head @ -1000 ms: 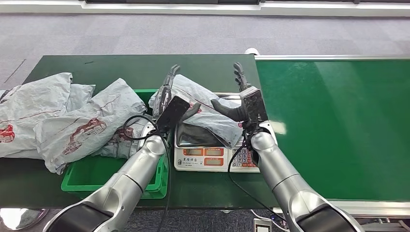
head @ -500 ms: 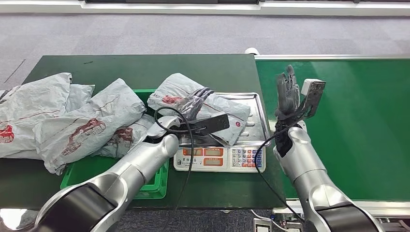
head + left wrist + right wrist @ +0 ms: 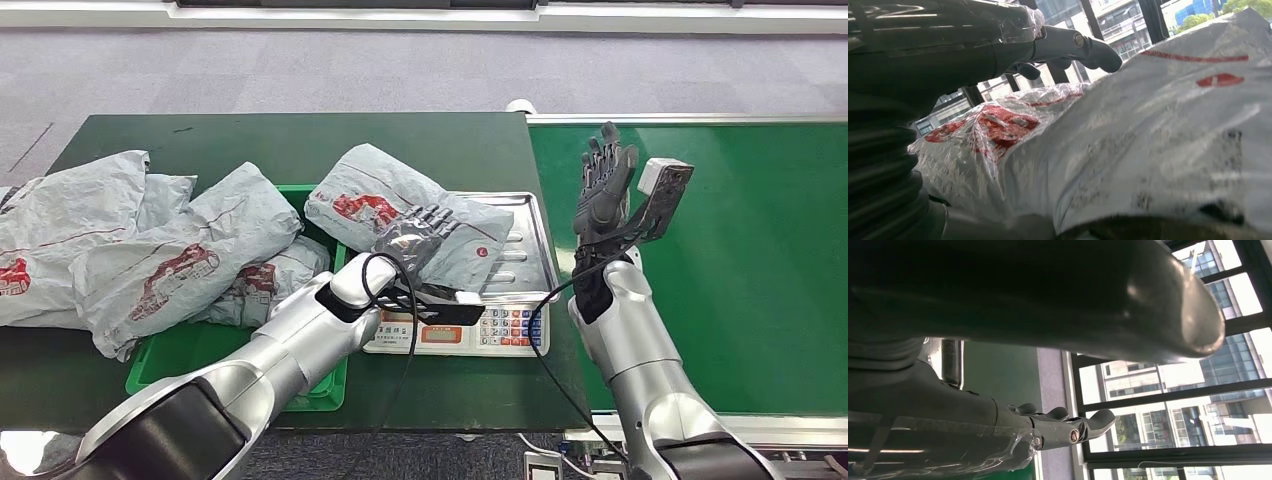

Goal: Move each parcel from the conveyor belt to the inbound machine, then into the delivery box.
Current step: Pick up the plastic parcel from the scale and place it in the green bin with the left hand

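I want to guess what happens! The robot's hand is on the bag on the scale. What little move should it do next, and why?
Probably close the left hand on the parcel. It lies on the scale, the hand rests flat on top, and the green box waits alongside. The right hand is raised clear.

Grey carpet floor beyond table; windows, buildings outside.

You see a grey parcel lying across the scale tray with the left hand resting flat on it. The right hand is raised, fingers apart, above the green conveyor belt.
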You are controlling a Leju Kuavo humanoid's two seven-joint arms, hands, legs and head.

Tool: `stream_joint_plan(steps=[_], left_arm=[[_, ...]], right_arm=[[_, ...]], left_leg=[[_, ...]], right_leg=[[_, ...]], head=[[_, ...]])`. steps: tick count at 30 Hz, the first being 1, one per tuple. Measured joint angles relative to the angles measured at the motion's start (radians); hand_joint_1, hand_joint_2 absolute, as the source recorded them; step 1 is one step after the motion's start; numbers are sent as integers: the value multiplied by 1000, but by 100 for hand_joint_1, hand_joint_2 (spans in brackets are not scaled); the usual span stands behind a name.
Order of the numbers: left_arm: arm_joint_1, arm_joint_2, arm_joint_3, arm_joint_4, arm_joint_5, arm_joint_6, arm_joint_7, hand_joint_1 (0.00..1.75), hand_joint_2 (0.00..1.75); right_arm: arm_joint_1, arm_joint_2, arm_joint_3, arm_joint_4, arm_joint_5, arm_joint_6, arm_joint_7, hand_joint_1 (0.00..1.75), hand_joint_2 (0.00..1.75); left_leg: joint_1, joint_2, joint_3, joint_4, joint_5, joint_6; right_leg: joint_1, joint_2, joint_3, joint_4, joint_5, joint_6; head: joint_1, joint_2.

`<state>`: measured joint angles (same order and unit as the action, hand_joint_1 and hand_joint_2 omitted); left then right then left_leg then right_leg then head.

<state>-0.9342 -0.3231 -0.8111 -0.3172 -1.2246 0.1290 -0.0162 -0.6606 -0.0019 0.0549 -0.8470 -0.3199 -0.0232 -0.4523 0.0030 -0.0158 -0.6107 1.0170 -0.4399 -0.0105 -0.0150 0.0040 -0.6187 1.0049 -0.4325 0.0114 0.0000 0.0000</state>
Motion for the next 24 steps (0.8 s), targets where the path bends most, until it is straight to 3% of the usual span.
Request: stream_joint_plan(steps=[9, 17, 21, 24], left_arm=[[0, 6, -25, 12, -21, -69, -39, 175, 175], [0, 10, -30, 13, -32, -29, -36, 175, 175], [1, 11, -29, 12, -30, 46, -14, 175, 175], [-2, 11, -15, 1, -17, 187, 25, 175, 175]], right_arm=[[13, 4, -21, -27, 14, 38, 10, 0, 0], [15, 4, -33, -28, 13, 45, 9, 0, 0], [20, 4, -34, -38, 12, 43, 11, 0, 175], [34, 6, -35, -63, 10, 31, 23, 0, 175]], left_leg=[[0, 0, 0, 0, 1, -1], [0, 0, 0, 0, 1, -1], [0, 0, 0, 0, 1, -1], [0, 0, 0, 0, 1, -1]], right_leg=[[0, 0, 0, 0, 0, 0], [0, 0, 0, 0, 0, 0], [0, 0, 0, 0, 0, 0], [0, 0, 0, 0, 0, 0]], head=[[0, 0], [0, 0], [0, 0], [0, 0]])
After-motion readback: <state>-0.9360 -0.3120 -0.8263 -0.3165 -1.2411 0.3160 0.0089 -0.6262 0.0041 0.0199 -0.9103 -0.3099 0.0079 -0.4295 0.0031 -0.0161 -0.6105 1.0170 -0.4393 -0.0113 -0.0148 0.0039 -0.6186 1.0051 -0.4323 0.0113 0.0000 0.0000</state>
